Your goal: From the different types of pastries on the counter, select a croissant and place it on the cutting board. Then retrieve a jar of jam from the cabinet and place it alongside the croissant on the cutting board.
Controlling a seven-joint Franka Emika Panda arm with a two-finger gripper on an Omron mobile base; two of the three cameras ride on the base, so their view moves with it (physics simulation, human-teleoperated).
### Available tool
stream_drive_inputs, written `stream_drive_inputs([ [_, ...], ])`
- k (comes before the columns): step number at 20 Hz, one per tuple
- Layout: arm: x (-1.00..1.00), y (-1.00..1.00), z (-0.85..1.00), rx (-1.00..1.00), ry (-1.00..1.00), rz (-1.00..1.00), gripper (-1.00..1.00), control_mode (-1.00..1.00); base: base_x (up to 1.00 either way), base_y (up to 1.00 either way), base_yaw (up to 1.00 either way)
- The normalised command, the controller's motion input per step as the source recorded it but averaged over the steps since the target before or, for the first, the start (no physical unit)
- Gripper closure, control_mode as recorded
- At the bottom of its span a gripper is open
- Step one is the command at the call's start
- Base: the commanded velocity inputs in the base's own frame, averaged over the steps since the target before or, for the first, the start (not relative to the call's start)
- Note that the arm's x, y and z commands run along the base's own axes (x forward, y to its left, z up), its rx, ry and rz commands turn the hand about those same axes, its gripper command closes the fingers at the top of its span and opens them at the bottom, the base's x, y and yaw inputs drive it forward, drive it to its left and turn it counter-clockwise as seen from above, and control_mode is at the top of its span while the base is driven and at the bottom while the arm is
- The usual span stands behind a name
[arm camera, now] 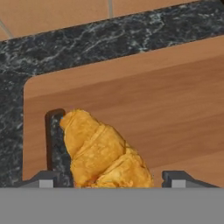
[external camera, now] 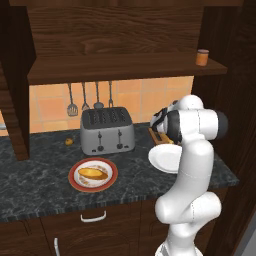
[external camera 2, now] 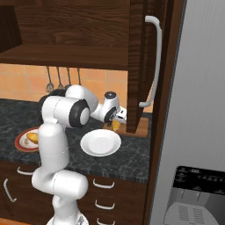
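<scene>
Left of the middle of the left base view, a small orange round thing point(external camera: 68, 142) is sitting on the black marbled stone desk point(external camera: 30, 190), near the left of a grey four-slot toaster point(external camera: 107, 130). Metal utensils point(external camera: 72, 100) are hanging on the orange tiled wall above the toaster. In front of the toaster, in the lower middle of that frame, a red-rimmed round plate point(external camera: 93, 175) is carrying the larger yellow oblong bun point(external camera: 93, 173). Right of it, a plain white round plate point(external camera: 164, 159) is lying on the desk, partly hidden by the white arm. In the upper right of the same frame, the small orange jar of jam with a brownish lid point(external camera: 202, 57) is standing upright at the right end of the dark-brown cabinet's thick shelf plank point(external camera: 120, 67).

In the right base view, the jaws point(external camera 2: 117, 119) are reaching down in the middle of the frame, just beyond the white plate point(external camera 2: 100, 143), over the light-brown wooden cutting board point(external camera 2: 143, 127) beside the open cabinet door point(external camera 2: 143, 66).

In the hand view, the small golden-orange curved croissant point(arm camera: 103, 153) is lying on the cutting board point(arm camera: 153, 105), partly over its dark slot handle point(arm camera: 53, 140) at the left. The two finger tips point(arm camera: 43, 180) are standing spread on either side of the croissant, the left one apart from it; whether the right one is touching it I cannot tell.
</scene>
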Motion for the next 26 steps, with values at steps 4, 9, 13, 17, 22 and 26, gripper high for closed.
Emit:
stream_drive_inputs([
  [4,0.0,0.0,0.12,0.0,0.0,0.0,-1.0,-1.0,0.0,0.0,0.0],
  [9,-0.04,0.0,0.48,0.0,-0.03,0.0,-1.0,-1.0,0.0,0.0,0.0],
  [13,-0.35,0.0,0.58,0.0,-0.06,0.0,-1.0,-1.0,0.0,0.0,0.0],
  [17,-0.56,0.0,0.48,0.0,-0.07,0.0,-1.0,-1.0,0.0,0.0,0.0],
  [22,-0.46,0.0,0.7,-0.03,-0.04,0.0,-1.0,-1.0,0.0,0.0,0.0],
  [26,-0.41,0.0,0.71,-0.08,-0.03,-0.02,-1.0,-1.0,0.0,0.0,0.0],
])
